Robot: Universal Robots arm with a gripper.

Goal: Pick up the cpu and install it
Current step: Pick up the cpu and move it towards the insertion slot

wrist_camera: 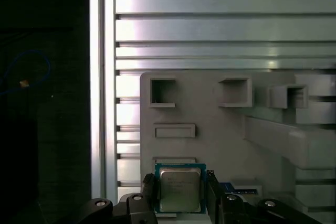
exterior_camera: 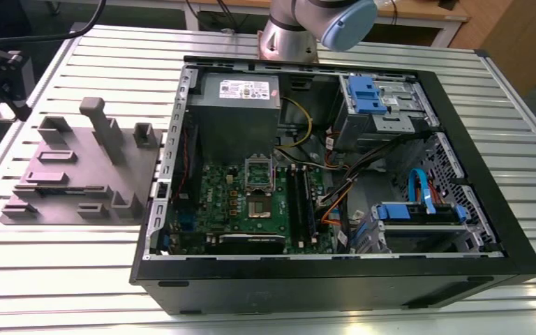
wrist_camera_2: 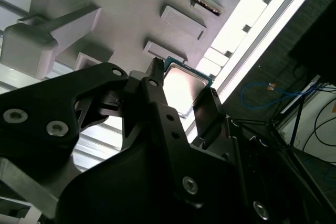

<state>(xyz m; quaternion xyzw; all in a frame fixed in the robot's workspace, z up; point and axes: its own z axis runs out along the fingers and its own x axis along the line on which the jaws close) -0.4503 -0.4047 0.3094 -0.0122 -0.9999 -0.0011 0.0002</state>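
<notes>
We note a white printed label [exterior_camera: 240, 88] on the grey box [exterior_camera: 235, 115] inside the open computer case [exterior_camera: 343, 279], and fine print on the metal lid of the cpu [wrist_camera: 180, 191]. The case and a grey block [exterior_camera: 82, 174] lie on a slatted aluminium table [exterior_camera: 63, 265]; beyond its edge is dark floor [wrist_camera: 47, 156]. The gripper [wrist_camera: 180, 198] pinches the cpu by two opposite sides, over the block near the table's edge.
</notes>
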